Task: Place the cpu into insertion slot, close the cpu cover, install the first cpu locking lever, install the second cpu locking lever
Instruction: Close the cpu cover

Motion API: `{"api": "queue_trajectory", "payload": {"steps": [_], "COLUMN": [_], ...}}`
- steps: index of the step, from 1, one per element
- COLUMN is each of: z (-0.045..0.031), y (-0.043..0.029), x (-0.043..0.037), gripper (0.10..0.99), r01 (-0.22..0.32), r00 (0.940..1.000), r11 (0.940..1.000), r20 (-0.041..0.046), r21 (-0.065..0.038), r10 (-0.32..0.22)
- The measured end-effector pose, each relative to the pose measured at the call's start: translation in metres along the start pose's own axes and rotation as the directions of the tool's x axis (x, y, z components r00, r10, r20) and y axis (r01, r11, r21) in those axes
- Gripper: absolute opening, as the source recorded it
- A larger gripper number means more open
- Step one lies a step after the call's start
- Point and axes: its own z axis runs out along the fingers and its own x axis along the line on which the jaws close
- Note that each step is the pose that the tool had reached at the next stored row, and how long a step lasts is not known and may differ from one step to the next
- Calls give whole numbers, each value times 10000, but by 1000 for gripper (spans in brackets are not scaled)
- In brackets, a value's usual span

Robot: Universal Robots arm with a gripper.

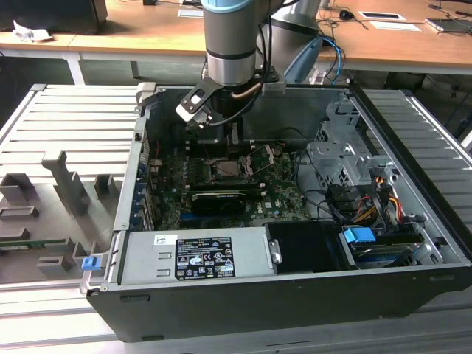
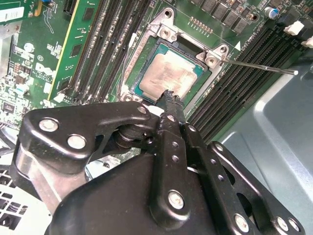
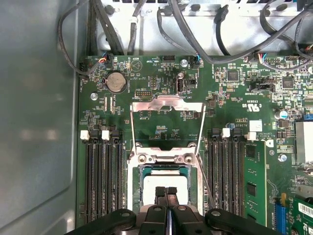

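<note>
The cpu lies flat in the insertion slot on the green board, its silver face up and smeared; it also appears in the first wrist view. My gripper is shut with nothing between its fingers, and its tip is over the cpu's near edge, either touching it or just above it. Both fingers are pressed together. The cpu cover, a silver frame, stands flipped open beyond the socket. A thin locking lever sticks out free to one side.
Black memory slots flank the socket on both sides, and a green card sits in one. Cables hang at the case's back wall. The power supply, drive cage and case walls hem the board in.
</note>
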Motion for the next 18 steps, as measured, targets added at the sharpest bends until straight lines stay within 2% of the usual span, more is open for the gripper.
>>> {"api": "queue_trajectory", "payload": {"steps": [18], "z": [-66], "y": [5], "x": [5], "gripper": [106], "r01": [0], "r00": [10000], "r11": [10000], "r20": [-1], "r21": [-1], "r10": [0]}}
